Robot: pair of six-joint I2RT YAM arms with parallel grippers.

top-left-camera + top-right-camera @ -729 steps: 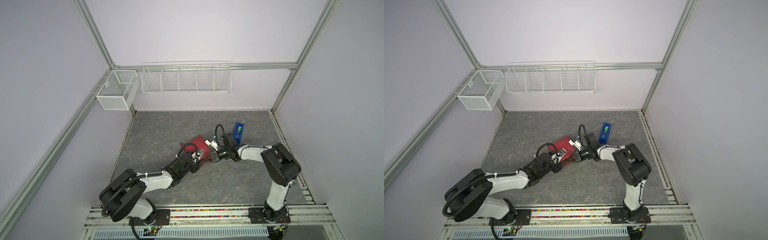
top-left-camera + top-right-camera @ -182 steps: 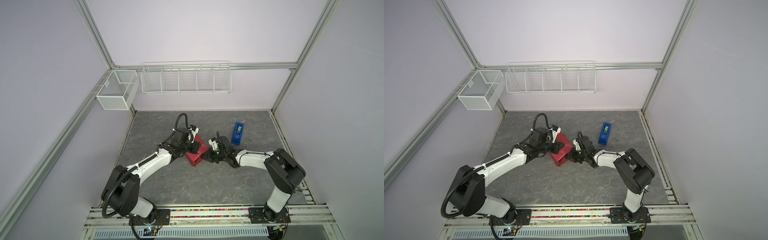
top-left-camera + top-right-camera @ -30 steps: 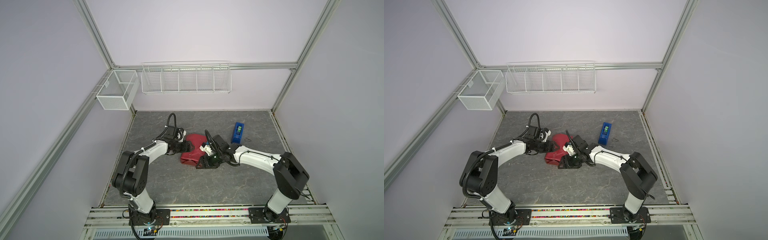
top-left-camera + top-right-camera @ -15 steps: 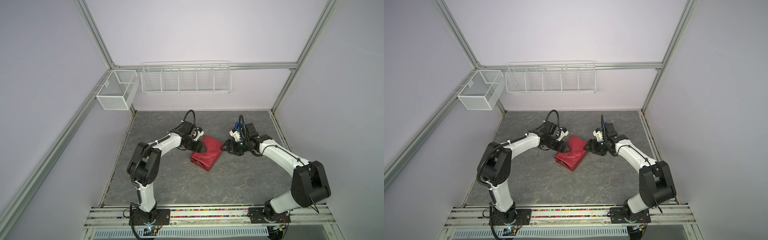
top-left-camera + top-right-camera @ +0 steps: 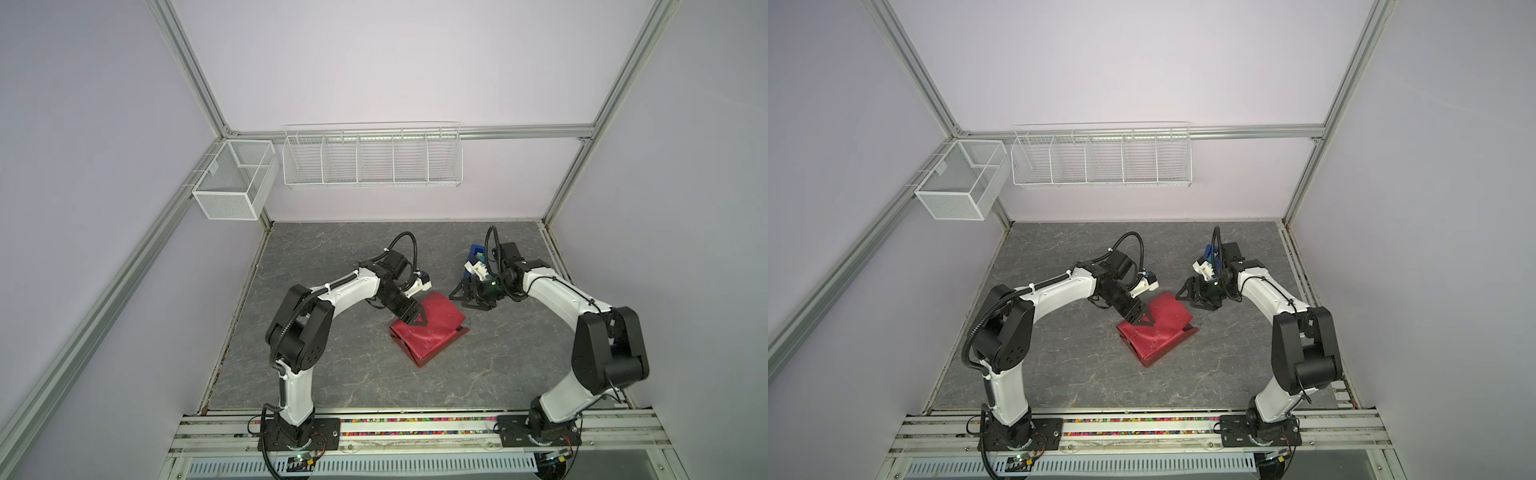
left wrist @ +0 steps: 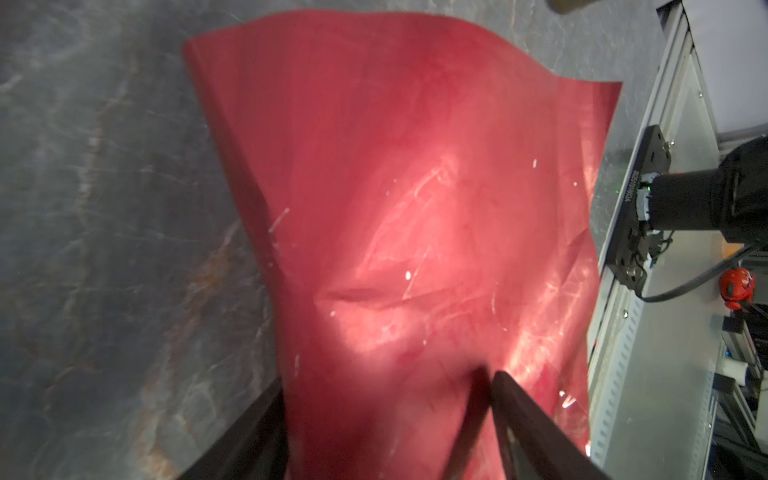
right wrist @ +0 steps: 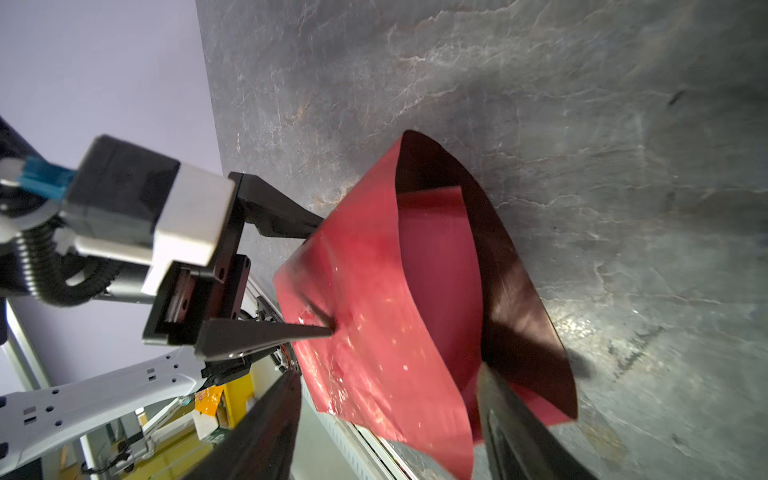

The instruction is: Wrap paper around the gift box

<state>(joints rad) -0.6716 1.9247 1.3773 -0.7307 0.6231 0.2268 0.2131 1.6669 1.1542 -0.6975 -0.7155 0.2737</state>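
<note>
– Jaws on left gripper?
– Spread, holding nothing. It hangs over the paper, and one fingertip pokes the top skin. A small dent shows there.
– Where's gift box?
– Not visible. Likely under the paper's hump, mid table. The right wrist view shows one end of the wrap gaping like a tube, only red inside.
– So wrap is loose.
– Looks so. The step reads as flattening the top and closing that open end. Left should press with the finger's flat, not the point, since the thin glossy sheet could tear or slide.
– And right gripper?
– Jaws spread too, empty, just beside the paper's right end. Can't tell if it touches. Best move is to pinch the loose flap low and fold inward while left pins the top.
– And tape dispenser?
– Behind the right gripper, partly hidden. Probably needed once the fold holds.
</note>
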